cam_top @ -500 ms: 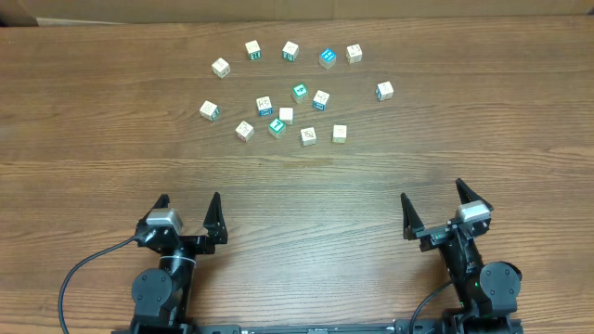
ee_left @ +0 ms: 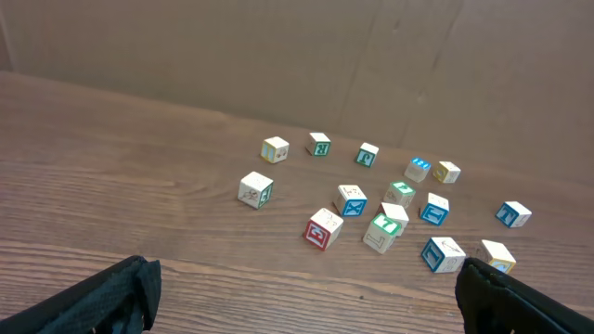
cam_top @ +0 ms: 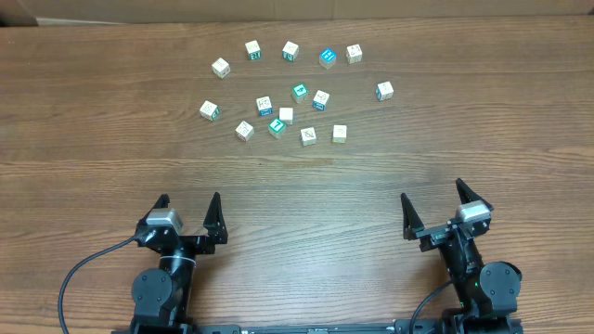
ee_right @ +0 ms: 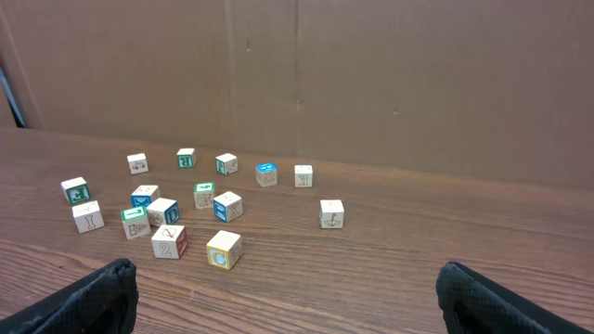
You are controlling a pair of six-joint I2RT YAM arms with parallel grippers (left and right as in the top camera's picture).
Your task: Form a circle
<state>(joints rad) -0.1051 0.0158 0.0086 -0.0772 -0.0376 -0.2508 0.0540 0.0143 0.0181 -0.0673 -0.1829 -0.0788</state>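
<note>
Wooden table (cam_top: 102, 148), scattered printed cubes (cam_top: 286, 115), left tool (cam_top: 189, 199) released, right tool (cam_top: 432, 192) released

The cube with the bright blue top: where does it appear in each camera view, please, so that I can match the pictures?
Overhead: the blue-topped cube is in the far row, second from its right end.
Left wrist: it lies right of centre, in the far row.
Right wrist: it lies slightly left of centre, in the far row.
Shared landmark: the pale cube just right of it in every view.
</note>
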